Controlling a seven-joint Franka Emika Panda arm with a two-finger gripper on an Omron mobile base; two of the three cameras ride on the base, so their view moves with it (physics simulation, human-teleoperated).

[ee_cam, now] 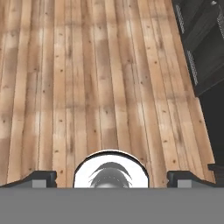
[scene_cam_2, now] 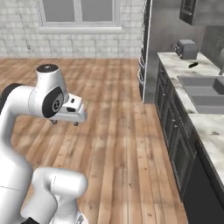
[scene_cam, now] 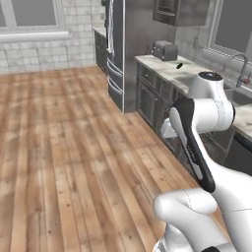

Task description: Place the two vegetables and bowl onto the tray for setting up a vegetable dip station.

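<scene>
Right base view: my gripper (scene_cam_2: 64,123), jaws spread and empty, hangs over the wooden plank floor (scene_cam_2: 113,131); the small dark green elongated vegetable (scene_cam_2: 193,65) lies far ahead-right on the pale marble tabletop (scene_cam_2: 179,65).

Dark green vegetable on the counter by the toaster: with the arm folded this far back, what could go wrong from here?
1. The dark green vegetable lies far down the counter; reaching without driving closer would probably fall short.
2. It lies near the sink; a nudge might roll it in.
3. The pincer hangs open above the wooden floor; driving up, the arm could clip the dark cabinets.
</scene>
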